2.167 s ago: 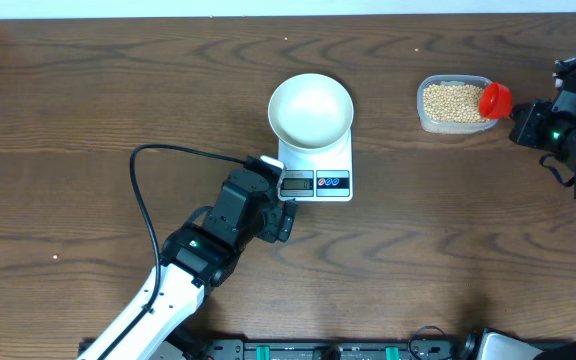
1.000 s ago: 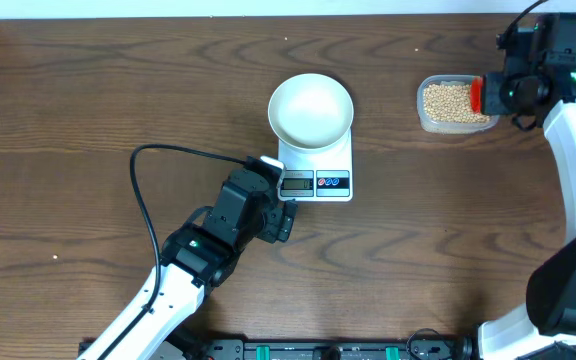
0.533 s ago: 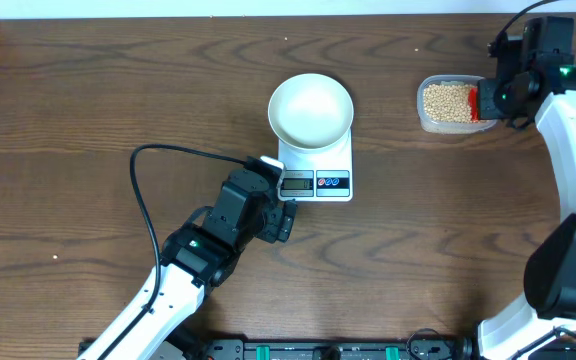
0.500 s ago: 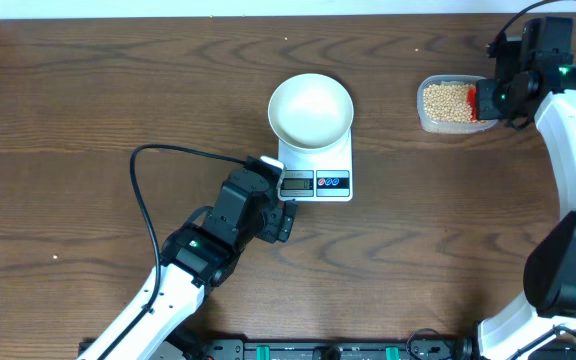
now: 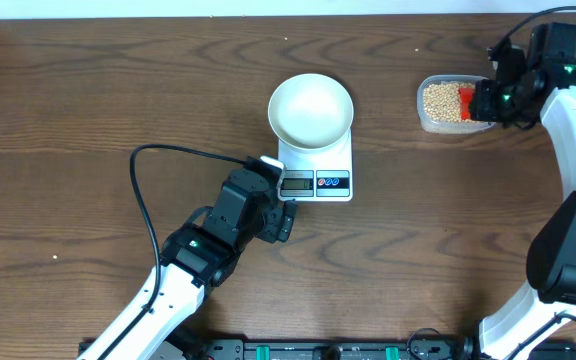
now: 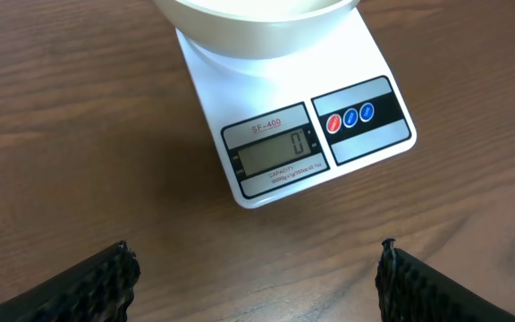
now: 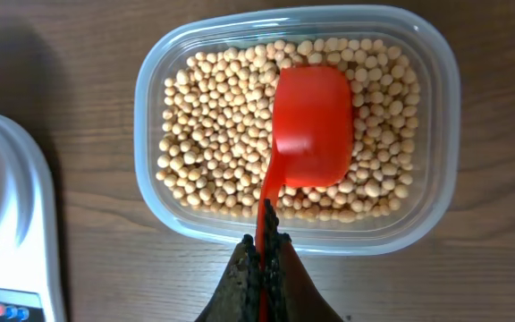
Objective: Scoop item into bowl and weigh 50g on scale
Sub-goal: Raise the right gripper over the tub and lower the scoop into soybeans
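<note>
R hand (image 7: 262,259) pinches the thin handle of a red scoop (image 7: 316,121); its cup rests on the soybeans (image 7: 213,134) in the clear tub (image 7: 445,134). L hand (image 6: 257,282) is spread wide over the worktop (image 5: 68,90), just in front of the scale (image 6: 365,134), whose display reads 0. The white bowl (image 5: 311,108) stands on the scale's back part.
</note>
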